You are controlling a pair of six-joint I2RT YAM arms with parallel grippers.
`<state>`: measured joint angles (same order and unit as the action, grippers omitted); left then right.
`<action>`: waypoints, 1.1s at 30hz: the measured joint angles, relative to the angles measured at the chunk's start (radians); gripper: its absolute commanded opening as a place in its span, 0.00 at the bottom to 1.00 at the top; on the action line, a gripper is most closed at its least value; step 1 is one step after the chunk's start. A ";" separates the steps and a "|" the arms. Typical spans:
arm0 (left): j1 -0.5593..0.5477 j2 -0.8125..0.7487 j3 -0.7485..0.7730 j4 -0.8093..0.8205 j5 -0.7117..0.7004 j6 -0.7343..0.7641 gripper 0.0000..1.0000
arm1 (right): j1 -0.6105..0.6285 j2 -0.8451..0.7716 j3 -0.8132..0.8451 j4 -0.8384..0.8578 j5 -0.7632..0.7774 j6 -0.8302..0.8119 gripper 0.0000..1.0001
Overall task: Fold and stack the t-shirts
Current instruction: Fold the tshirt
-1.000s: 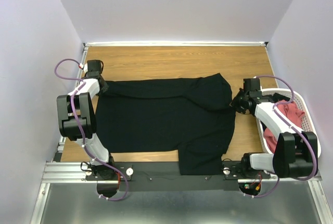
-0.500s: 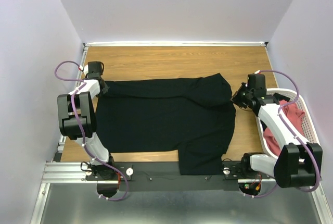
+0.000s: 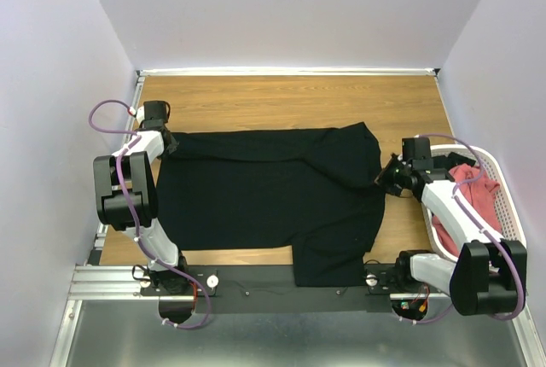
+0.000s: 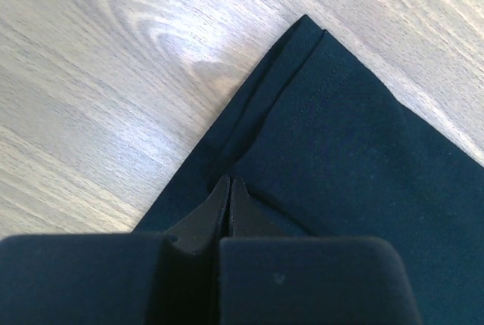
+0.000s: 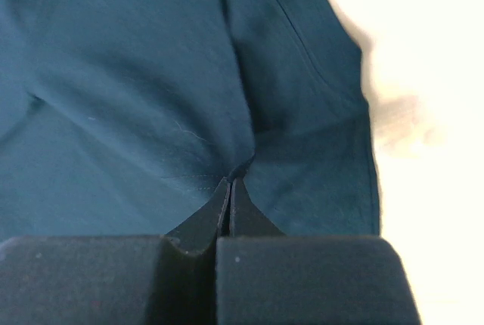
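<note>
A large black t-shirt (image 3: 256,188) lies spread flat on the wooden table (image 3: 281,98), with one part hanging over the near rail. My left gripper (image 3: 166,142) is at the shirt's far left corner. In the left wrist view the gripper (image 4: 229,183) is shut and pinches the cloth (image 4: 340,136) just inside the hem. My right gripper (image 3: 386,177) is at the shirt's right edge. In the right wrist view the gripper (image 5: 230,183) is shut on a puckered fold of the black cloth (image 5: 136,75). Salmon-red t-shirts (image 3: 467,181) lie bunched in the basket.
A white mesh basket (image 3: 502,181) stands at the table's right edge, under my right arm. Lilac walls close in the left, back and right sides. A black rail (image 3: 256,283) with the arm bases runs along the near edge.
My right gripper went a little up and right, then came back down and left to the shirt's right edge. The left gripper and the shirt have hardly moved.
</note>
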<state>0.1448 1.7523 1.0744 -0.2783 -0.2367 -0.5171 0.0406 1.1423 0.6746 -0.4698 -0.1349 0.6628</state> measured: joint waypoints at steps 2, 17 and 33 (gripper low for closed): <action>0.000 0.000 0.000 0.000 0.000 0.000 0.00 | 0.000 0.007 -0.031 -0.005 -0.015 0.003 0.01; 0.000 0.000 0.000 0.000 -0.016 0.000 0.00 | 0.000 0.006 -0.013 -0.048 -0.040 0.018 0.01; -0.002 0.002 -0.006 0.000 -0.025 0.000 0.17 | 0.000 -0.035 -0.033 -0.103 -0.038 0.018 0.18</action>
<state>0.1425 1.7538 1.0679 -0.2779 -0.2615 -0.5171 0.0406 1.1072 0.6415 -0.5728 -0.1726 0.6804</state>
